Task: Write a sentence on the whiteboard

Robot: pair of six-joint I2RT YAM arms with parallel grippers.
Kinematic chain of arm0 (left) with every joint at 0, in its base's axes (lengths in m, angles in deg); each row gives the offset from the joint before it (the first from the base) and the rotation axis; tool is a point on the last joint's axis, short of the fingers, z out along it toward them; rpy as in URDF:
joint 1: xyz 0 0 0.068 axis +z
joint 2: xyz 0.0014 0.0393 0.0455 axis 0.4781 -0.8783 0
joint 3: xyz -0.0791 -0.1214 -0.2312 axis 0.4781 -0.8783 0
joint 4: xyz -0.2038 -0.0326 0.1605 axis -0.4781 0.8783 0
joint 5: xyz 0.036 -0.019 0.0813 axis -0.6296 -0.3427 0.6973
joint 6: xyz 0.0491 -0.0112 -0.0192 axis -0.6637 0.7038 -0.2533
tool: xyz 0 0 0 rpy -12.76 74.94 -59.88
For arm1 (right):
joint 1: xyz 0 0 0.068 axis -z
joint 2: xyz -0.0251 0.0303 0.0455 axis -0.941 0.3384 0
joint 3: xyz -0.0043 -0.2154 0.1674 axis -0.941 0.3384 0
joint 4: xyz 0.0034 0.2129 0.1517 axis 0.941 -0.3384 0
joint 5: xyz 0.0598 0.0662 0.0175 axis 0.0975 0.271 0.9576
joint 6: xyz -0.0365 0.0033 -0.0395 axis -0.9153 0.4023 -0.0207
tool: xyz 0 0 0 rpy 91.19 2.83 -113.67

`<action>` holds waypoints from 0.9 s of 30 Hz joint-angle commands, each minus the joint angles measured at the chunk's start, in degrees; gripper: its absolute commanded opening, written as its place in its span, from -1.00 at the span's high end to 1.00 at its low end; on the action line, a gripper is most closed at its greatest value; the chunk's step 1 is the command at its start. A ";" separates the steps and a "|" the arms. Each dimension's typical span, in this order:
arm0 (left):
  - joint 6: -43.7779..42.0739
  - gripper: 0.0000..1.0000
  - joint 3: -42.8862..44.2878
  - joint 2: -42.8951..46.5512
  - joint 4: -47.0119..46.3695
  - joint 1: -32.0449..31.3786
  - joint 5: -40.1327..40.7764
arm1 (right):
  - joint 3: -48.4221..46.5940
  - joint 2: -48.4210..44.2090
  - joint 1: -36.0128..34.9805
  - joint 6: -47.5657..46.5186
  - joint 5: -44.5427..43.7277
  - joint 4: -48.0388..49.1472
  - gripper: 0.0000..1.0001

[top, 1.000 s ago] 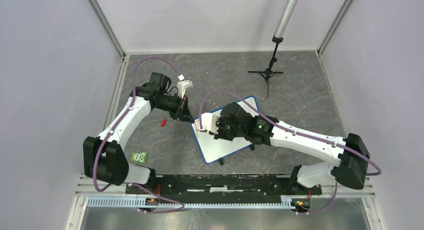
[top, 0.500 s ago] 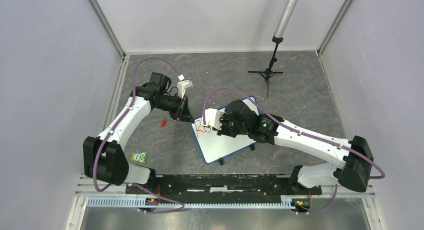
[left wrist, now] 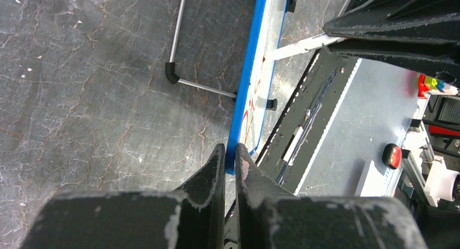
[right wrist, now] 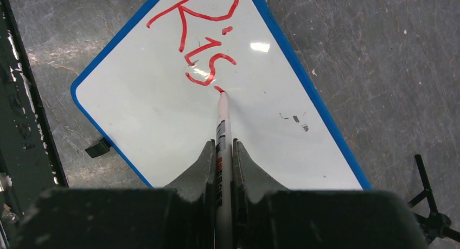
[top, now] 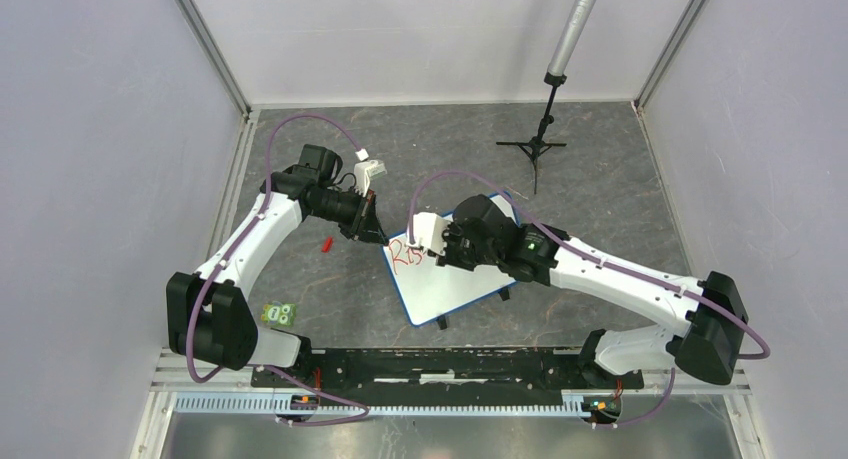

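Note:
The whiteboard point(top: 455, 279), white with a blue rim, lies tilted at the table's middle; it also shows in the right wrist view point(right wrist: 163, 124) and edge-on in the left wrist view point(left wrist: 247, 91). Red letters "Ris" point(right wrist: 203, 37) stand at its far-left end, also visible from above point(top: 405, 256). My right gripper point(right wrist: 223, 146) is shut on a white marker point(right wrist: 223, 124) whose red tip touches the board just past the "s". My left gripper point(left wrist: 230, 154) is shut on the board's blue rim at its left corner point(top: 383, 241).
A red marker cap point(top: 326, 244) lies left of the board. A green card point(top: 279, 315) lies near the left arm's base. A black tripod stand point(top: 540, 144) stands at the back right. A grey pole point(top: 575, 24) stands on it.
My right gripper has moved a little along the board while writing, and more of the red letters "Ris" now shows from above. The left arm and the board have not moved.

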 commanded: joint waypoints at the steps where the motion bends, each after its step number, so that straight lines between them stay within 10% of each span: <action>1: -1.92 0.95 1.29 0.68 0.36 -0.28 -1.01 | -1.78 -1.35 1.90 -1.50 -2.94 -0.63 1.00; 27: -2.12 0.95 1.38 0.31 0.37 -0.28 -0.93 | 0.47 1.10 0.01 0.57 1.61 1.01 1.00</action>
